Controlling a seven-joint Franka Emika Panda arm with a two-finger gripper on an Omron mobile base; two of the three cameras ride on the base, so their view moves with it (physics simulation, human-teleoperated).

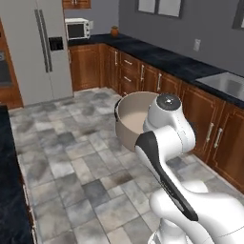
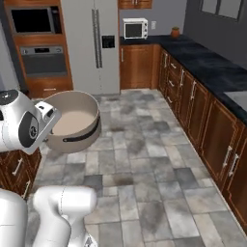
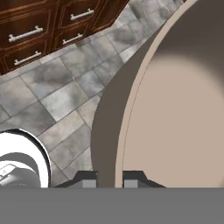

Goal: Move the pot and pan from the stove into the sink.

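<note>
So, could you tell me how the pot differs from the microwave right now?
The pot is round, beige and open-topped; the microwave is a white box with a dark door. The pot hangs in the air over the tiled floor, its rim pinched by the gripper, while the microwave rests on the dark counter in the far corner. The pot is tilted; the microwave sits level.

The deep beige round pot [image 1: 131,119] is partly hidden behind the white arm in the left base view, and in the hand view the top and right edges cut it off. The grey steel sink [image 1: 228,85] runs off the right edge, faucet unseen.
</note>
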